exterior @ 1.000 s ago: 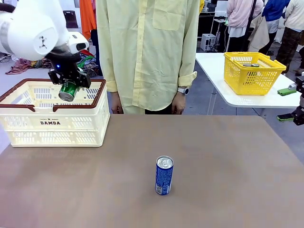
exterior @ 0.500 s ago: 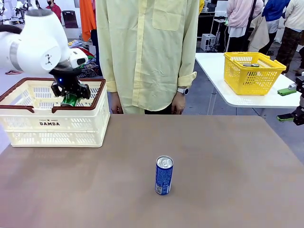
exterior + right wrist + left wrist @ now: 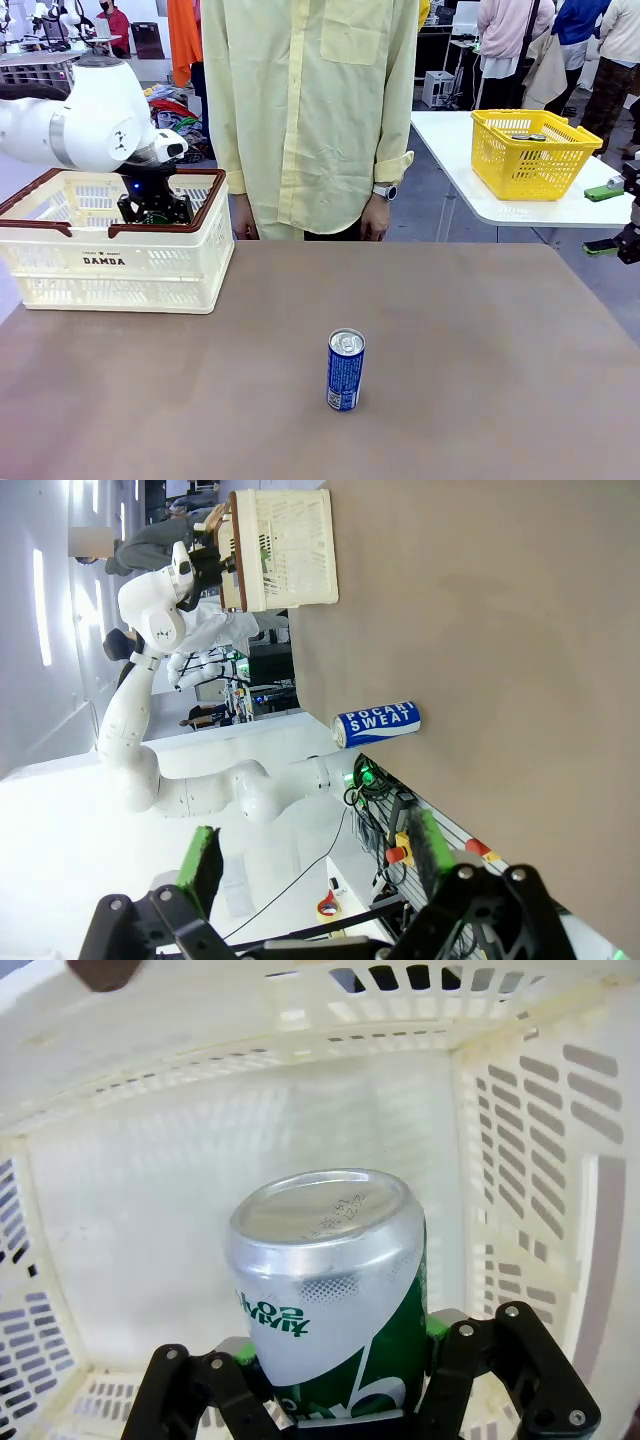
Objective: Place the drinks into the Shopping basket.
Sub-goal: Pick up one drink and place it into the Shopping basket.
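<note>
The left end effector (image 3: 155, 208) reaches inside the Shopping basket (image 3: 110, 262) at the counter's (image 3: 480, 350) far left, clamped on a green can (image 3: 330, 1290). A blue can (image 3: 345, 370) stands upright mid-counter. The right end effector (image 3: 315, 865) gapes wide.

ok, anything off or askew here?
Nothing stands out. The left tool is shut on the green can, down inside the Shopping basket; the visible part of the can has no dent or leak. The blue can stands upright on the table, apart from the basket. No spill.
</note>
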Motion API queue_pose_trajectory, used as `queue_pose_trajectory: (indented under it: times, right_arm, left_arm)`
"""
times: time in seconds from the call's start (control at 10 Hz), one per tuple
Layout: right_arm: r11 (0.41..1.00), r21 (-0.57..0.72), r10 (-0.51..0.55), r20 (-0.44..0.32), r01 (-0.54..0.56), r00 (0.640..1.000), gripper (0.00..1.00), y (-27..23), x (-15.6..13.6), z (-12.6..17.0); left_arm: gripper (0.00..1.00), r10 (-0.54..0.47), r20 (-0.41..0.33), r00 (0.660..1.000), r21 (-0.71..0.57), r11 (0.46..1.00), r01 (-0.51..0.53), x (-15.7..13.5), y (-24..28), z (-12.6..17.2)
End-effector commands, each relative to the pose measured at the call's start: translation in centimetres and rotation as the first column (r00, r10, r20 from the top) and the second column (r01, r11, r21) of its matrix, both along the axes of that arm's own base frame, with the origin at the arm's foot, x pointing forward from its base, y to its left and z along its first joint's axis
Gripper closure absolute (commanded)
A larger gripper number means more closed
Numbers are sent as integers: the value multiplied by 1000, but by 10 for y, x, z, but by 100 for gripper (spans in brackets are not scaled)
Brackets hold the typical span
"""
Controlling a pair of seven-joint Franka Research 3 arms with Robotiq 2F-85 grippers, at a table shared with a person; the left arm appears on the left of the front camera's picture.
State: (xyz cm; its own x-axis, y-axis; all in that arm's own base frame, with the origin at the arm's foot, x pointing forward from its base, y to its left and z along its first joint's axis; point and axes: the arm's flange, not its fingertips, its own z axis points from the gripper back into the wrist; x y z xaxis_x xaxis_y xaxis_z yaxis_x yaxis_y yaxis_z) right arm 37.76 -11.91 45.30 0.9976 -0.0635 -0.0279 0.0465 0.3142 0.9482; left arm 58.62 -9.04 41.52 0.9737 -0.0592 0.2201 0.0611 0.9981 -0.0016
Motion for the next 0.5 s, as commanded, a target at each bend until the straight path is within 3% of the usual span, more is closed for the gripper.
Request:
queue_pose_trajectory:
  times: [0.0,0.4]
  right_arm:
    - [1000,-9,14,2,-14,1000,0,-2,-1,2]
    - [1000,-9,14,2,-14,1000,0,-2,-1,2]
  left_arm:
    - [100,-18,-38,999,-10,1000,18,11,2,7]
    - [100,-33,-84,996,-14,999,32,16,3,-3]
